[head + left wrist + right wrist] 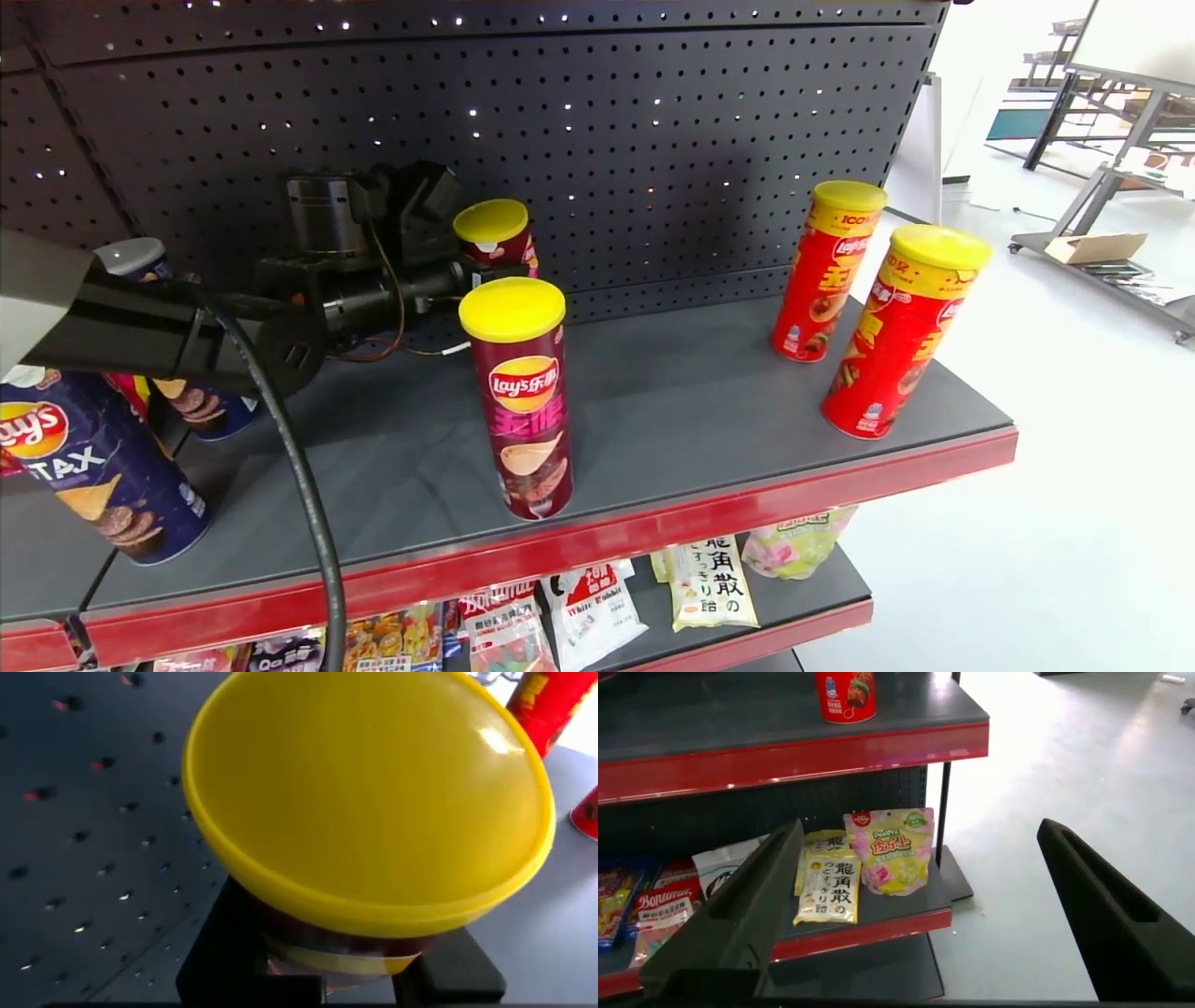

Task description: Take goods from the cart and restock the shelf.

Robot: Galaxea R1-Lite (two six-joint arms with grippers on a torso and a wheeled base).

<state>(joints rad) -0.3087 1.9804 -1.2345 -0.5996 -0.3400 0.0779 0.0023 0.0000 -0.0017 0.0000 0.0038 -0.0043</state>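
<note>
My left gripper point(471, 271) reaches to the back of the upper shelf point(709, 420) and is shut on a maroon chip can with a yellow lid point(495, 231). In the left wrist view the can's lid point(374, 793) looms large, with the dark fingers point(224, 961) on both sides of the can body. The can's bottom is hidden behind a second maroon can point(523, 401) that stands upright near the shelf's front. My right gripper point(934, 915) is open with nothing between its fingers, out in front of the lower shelf point(868, 924).
Two red cans point(826, 271) point(901, 331) stand at the shelf's right end, and blue cans point(93, 467) at the left. A black pegboard point(653, 131) backs the shelf. Snack bags point(887, 849) lie on the lower shelf. Open floor point(1074, 448) lies to the right.
</note>
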